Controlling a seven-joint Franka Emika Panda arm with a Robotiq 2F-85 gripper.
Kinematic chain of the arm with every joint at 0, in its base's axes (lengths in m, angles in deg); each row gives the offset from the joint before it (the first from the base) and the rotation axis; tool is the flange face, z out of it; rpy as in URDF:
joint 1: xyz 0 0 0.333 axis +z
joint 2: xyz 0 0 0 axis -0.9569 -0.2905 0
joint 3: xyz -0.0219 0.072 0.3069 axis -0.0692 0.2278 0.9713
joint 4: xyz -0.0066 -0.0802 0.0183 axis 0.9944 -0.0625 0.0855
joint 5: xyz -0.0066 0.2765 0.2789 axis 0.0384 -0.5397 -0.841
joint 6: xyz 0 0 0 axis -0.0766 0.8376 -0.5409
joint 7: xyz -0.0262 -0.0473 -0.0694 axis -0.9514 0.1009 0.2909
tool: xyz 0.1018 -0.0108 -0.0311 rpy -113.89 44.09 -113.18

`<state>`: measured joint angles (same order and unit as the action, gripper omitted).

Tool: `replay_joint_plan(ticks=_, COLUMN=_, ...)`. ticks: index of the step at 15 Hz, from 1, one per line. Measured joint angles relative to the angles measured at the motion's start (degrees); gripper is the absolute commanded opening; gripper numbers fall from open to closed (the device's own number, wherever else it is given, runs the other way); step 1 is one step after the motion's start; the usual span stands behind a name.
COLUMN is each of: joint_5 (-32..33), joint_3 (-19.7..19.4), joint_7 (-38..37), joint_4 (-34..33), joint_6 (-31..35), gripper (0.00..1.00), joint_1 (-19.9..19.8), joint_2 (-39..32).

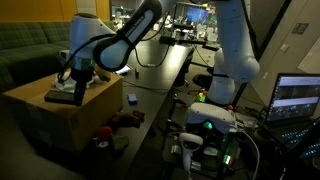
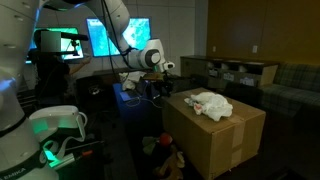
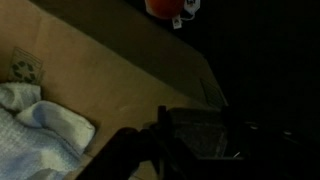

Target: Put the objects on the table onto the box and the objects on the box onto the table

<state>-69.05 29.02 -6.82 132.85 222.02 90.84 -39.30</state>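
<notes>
**Box (image 2: pixel 225 140) carries a cloth, with your claw (image 1: pixel 77 86) holding a dark item over its top**

The counter (image 1: pixel 165 70) is the largest thing in front of you: a long black top running away into the room, with the green sofa (image 1: pixel 30 45) off to one side. The tan cardboard box stands at the near end of that run in both exterior views. You cannot tell whether it rests on the counter or just beside it.

Your white arm (image 1: pixel 100 45) reaches across from its base and bends down at the wrist over the box.

A crumpled white cloth (image 2: pixel 212 103) lies on the box's flat top. In the wrist view it shows pale and bluish at the lower left, on bare cardboard. A dark item (image 1: pixel 62 98) is over the same top, near an edge, and the claw holds it.

The claw is closed on the dark item. In the wrist view it is a dark mass along the bottom edge, and in the exterior views it is too small to read.

A red-orange item (image 3: pixel 165 8) sits past the box's edge, low down. A small blue piece (image 1: pixel 130 99) lies on the counter, near the box.
</notes>
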Motion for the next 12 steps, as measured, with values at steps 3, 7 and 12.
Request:
replay_joint_plan(ticks=3, joint_5=0.31, joint_3=-0.01, joint_7=0.00, joint_4=-3.65, joint_6=-0.06, gripper=0.31, joint_1=0.42, joint_2=-2.97)
replay_joint_plan(ticks=7, joint_5=1.43, joint_3=-0.48, joint_7=-0.07, joint_4=-6.84, joint_6=-0.28, gripper=0.82, joint_1=1.00, joint_2=-5.25)
replay_joint_plan(ticks=12, joint_5=2.47, joint_3=-1.75, joint_7=-0.63, joint_4=-9.04, joint_6=-0.65, gripper=1.00, joint_1=1.80, joint_2=-6.34)
